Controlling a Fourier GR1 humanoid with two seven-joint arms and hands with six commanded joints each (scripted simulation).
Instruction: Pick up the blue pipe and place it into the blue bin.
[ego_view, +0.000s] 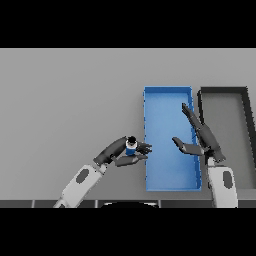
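- Head view: the left hand comes in from the lower left on a white and grey arm, its fingers and thumb curled round the blue pipe
- The blue pipe is a short blue piece with a dark top end, standing roughly upright in that grasp, held just beside the left wall of the blue bin and not inside it
- The fingertips of the left hand reach as far as the bin's left wall; whether they touch it cannot be told
- The right hand is over the right side of the blue bin, fingers straight and pointing away from the robot, thumb spread out to the left; it holds nothing
- The blue bin is a long rectangular tray lying lengthwise away from the robot, nothing resting on its floor
- Just right of it lies a dark grey bin of like shape, cut off by the right edge
- Both bins rest on the plain grey table
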